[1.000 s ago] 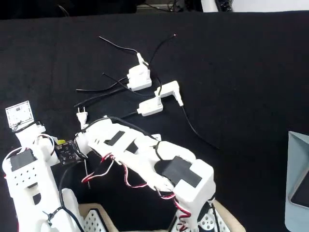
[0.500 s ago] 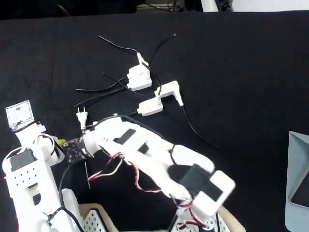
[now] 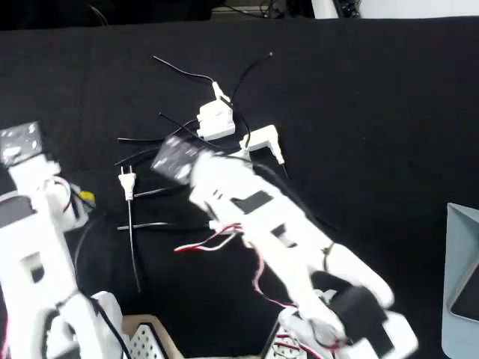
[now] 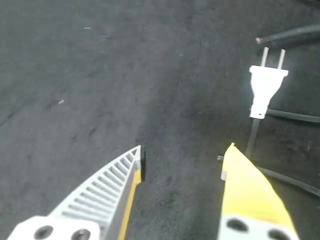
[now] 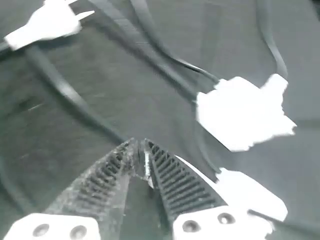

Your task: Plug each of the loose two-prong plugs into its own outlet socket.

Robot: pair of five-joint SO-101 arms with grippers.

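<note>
a: left gripper?
b: jaws spread wide, nothing between them. the loose plug lies just past the tips, off toward the yellow finger, prongs pointing away from the gripper.
a: right gripper?
b: fingers drawn together, only a sliver of gap at the tips, holding nothing. a white socket block sits just beyond them; can't tell which one. it hangs well apart from the loose plug.
a: layout from the high view?
b: loose plug flat on the black table, untouched, its cord trailing back toward the arm bases. far socket is farther out than the loose plug, on the right arm's side of it. side socket is on that same side, farther off still. the right arm stretches across between the loose plug and the side socket.
a: plugged in?
b: loose plug, not yet.
</note>
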